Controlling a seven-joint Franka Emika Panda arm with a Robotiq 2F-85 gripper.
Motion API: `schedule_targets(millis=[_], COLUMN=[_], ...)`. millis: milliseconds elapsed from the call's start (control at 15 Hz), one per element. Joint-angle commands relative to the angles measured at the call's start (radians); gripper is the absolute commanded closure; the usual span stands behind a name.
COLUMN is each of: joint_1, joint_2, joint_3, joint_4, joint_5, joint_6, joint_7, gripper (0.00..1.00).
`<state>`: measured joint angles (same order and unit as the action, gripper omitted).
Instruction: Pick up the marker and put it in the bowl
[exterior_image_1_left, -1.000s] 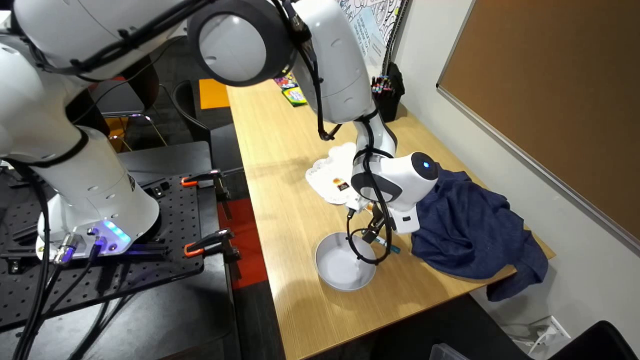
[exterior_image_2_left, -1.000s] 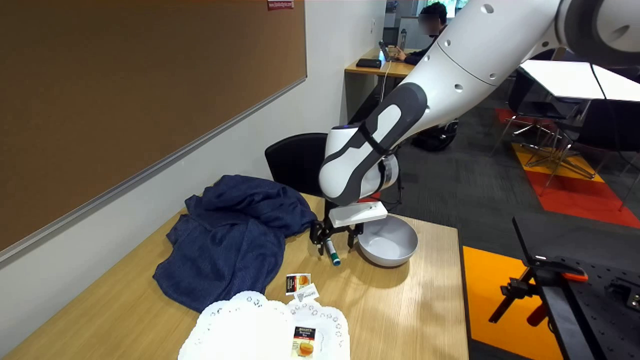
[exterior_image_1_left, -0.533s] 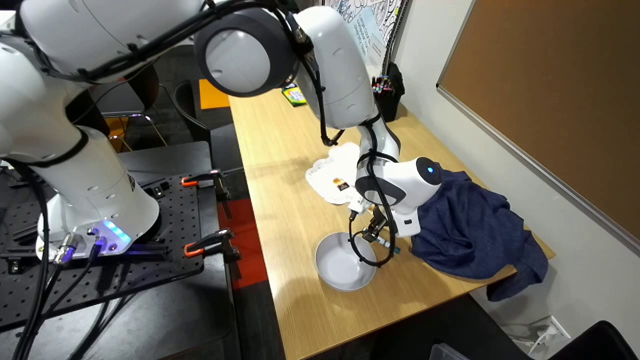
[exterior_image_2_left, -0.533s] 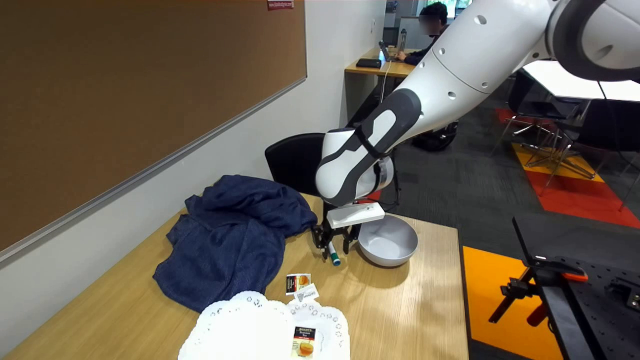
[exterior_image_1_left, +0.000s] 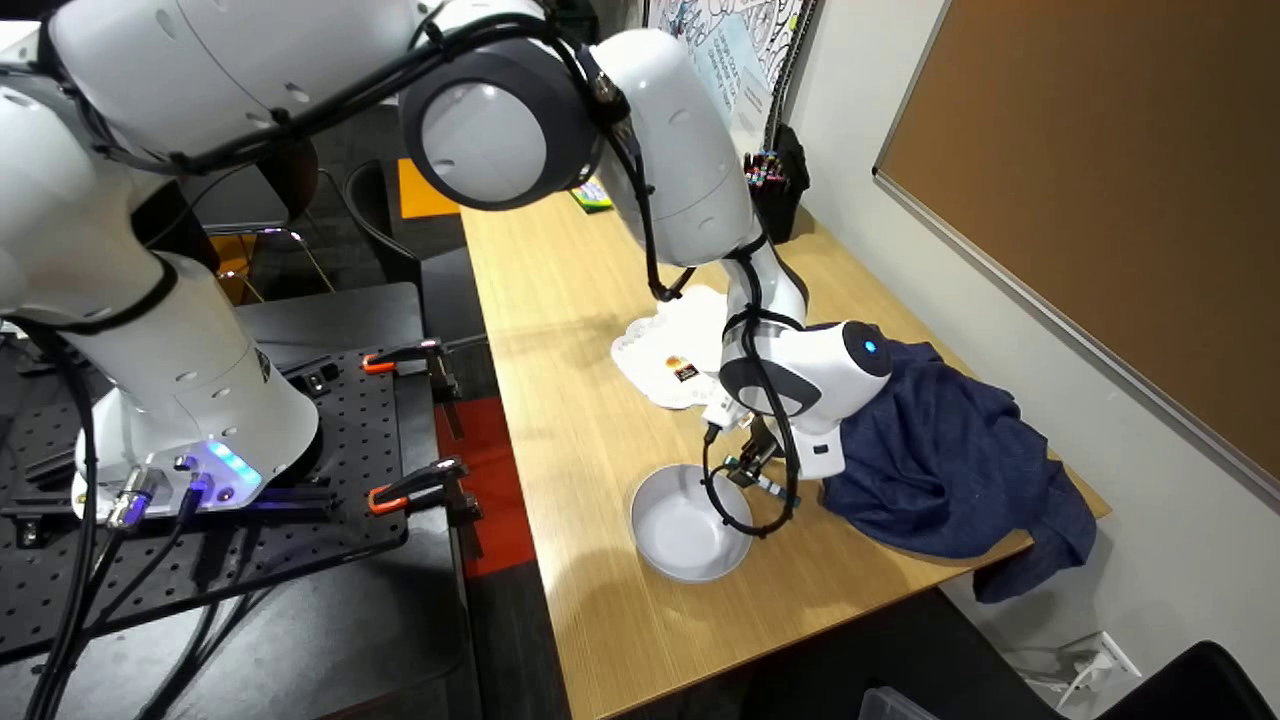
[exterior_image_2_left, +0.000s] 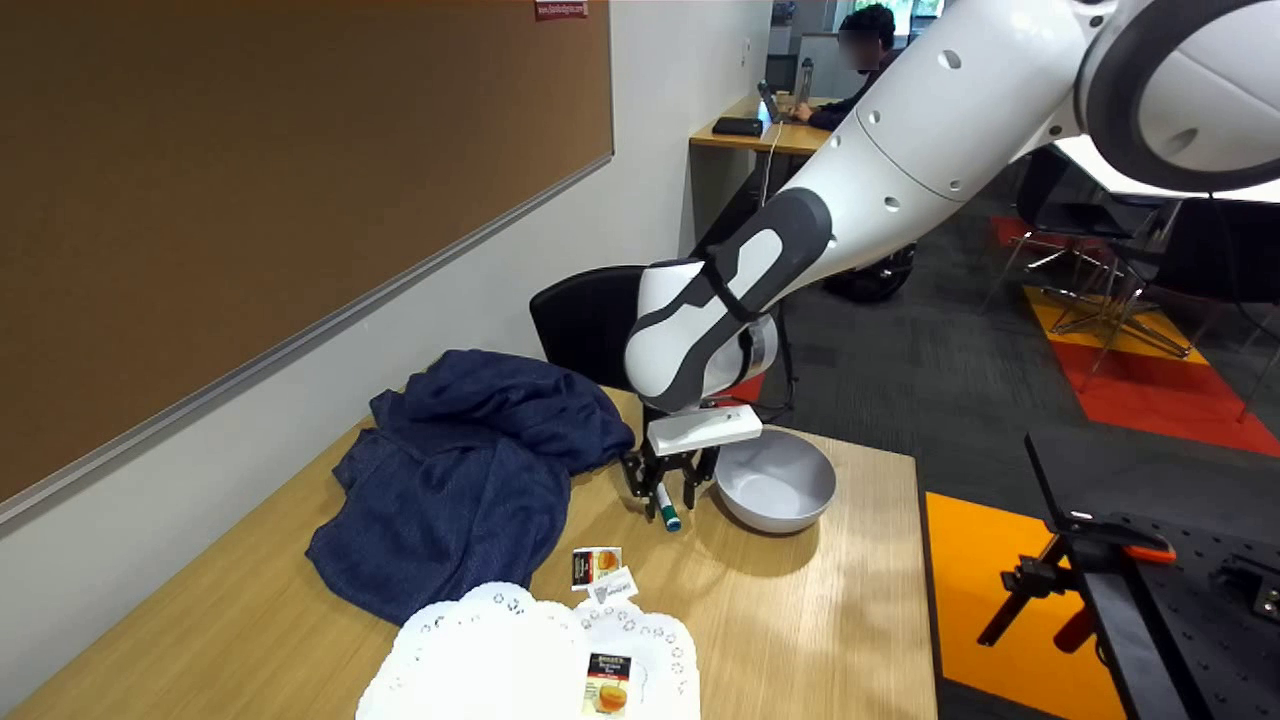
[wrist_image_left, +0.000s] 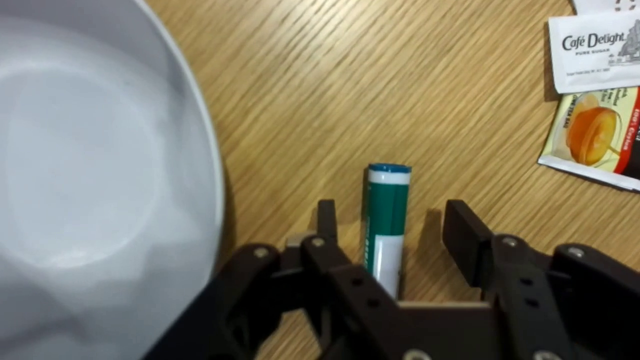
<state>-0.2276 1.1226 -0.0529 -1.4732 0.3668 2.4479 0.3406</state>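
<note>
Marker (wrist_image_left: 387, 220), green-banded, lies on bench (exterior_image_2_left: 840, 610) just beside bowl (exterior_image_2_left: 776, 482), outside it; part of length hidden in wrist view. Jaws spread well wider than marker, nothing held: one finger (wrist_image_left: 327, 217) on its bowl side, other on side away from bowl, gap visible each side. Long axis approx. square to closing line, so prob. only squeeze req'd, poss. w/ slight lowering first; fingertip ht. vs. marker unclear.
</note>
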Motion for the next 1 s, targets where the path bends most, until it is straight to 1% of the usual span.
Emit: schedule_targets(millis=[0, 133, 200, 267, 333, 533, 800, 933], joint_1=[0.031, 0.047, 0.053, 0.057, 0.062, 0.081, 0.111, 0.124], joint_2=[0.025, 0.026, 0.026, 0.024, 0.018, -0.006, -0.140, -0.208], joint_3=[-0.032, -0.045, -0.050, -0.054, -0.057, -0.067, -0.067, -0.072], joint_4=[0.048, 0.047, 0.046, 0.044, 0.040, 0.013, -0.161, -0.243], joint_5=[-0.009, -0.014, -0.016, -0.017, -0.018, -0.018, 0.006, 0.013], joint_6=[-0.024, -0.011, -0.007, -0.004, -0.001, 0.010, 0.132, 0.168], joint_7=[0.063, 0.084, 0.093, 0.097, 0.105, 0.114, 0.129, 0.149], gripper=[0.72, 0.88, 0.95, 1.00, 0.95, 0.95, 0.95, 0.95])
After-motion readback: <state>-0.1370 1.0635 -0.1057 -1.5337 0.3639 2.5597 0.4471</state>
